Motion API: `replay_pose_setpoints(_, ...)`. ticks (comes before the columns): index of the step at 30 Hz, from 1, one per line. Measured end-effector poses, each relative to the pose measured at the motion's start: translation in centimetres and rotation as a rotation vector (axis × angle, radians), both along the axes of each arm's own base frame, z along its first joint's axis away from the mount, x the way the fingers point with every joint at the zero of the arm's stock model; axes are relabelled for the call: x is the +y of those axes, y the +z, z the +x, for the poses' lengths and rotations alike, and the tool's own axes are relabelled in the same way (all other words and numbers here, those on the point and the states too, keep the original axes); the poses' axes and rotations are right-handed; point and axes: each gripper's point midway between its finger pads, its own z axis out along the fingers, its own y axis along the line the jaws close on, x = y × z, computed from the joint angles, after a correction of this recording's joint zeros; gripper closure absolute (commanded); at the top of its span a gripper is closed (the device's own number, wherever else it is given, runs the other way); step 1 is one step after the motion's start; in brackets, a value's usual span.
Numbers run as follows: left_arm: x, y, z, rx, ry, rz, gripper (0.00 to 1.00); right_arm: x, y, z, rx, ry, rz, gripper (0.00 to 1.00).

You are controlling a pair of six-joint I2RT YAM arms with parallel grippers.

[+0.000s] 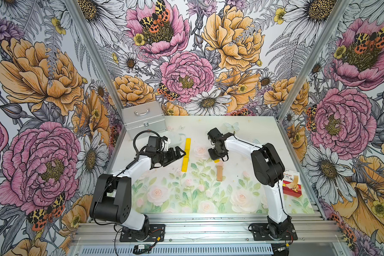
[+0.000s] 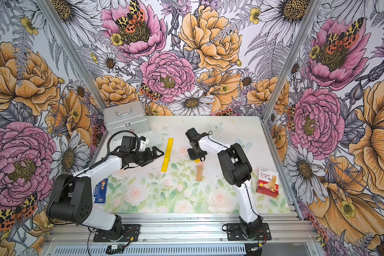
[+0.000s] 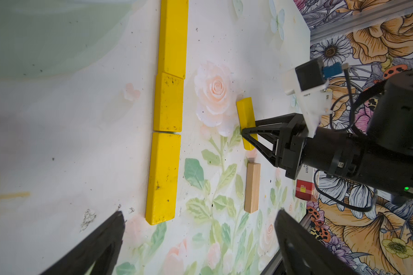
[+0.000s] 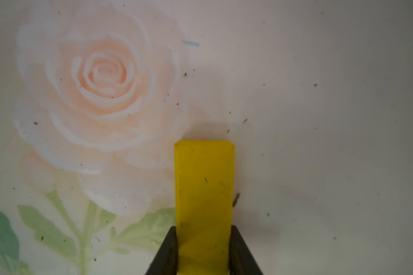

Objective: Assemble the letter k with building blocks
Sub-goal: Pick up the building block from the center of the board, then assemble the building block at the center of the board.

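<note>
Three yellow building blocks (image 1: 186,155) (image 2: 167,155) (image 3: 167,107) lie end to end in a straight line on the flowered mat, the middle one shorter. To their right, the tan block (image 1: 219,173) (image 2: 199,174) (image 3: 252,188) lies alone. My right gripper (image 1: 217,158) (image 2: 197,159) (image 4: 204,228) points down just behind the tan block. It is shut on the sides of a fourth yellow block (image 4: 204,185) (image 3: 245,114), close to the mat beside a printed rose. My left gripper (image 1: 177,156) (image 3: 200,213) hovers open and empty just left of the yellow line.
A silver case (image 1: 143,119) stands at the back left corner. The red-and-white bandage box (image 2: 267,182) sits at the right edge beside my right arm. A blue packet (image 2: 101,190) lies under my left arm. Metal rails (image 1: 208,228) run along the front.
</note>
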Motion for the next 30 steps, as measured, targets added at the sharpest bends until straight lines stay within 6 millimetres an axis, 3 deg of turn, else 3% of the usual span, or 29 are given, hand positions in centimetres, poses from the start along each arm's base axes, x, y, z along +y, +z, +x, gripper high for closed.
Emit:
replay_pose_setpoints(6, 0.0, 0.0, 0.0, -0.002, 0.000, -0.002, 0.01, 0.2, 0.2, 0.0, -0.011, 0.094, -0.016, 0.77)
replay_pose_setpoints(15, 0.0, 0.0, 0.0, 0.003, 0.005, -0.005, 0.01, 3.1, 2.7, 0.6, -0.047, 0.171, 0.071, 0.77)
replay_pose_setpoints(23, 0.4, 0.0, 0.2, 0.006, 0.022, -0.007, 0.01, 6.0, 2.9, -1.2, -0.026, 0.181, 0.108, 0.77)
replay_pose_setpoints(30, 2.2, -0.1, 0.8, 0.008, 0.074, -0.008, 0.01, 7.6, 2.9, -2.5, -0.001, 0.142, 0.135, 0.77)
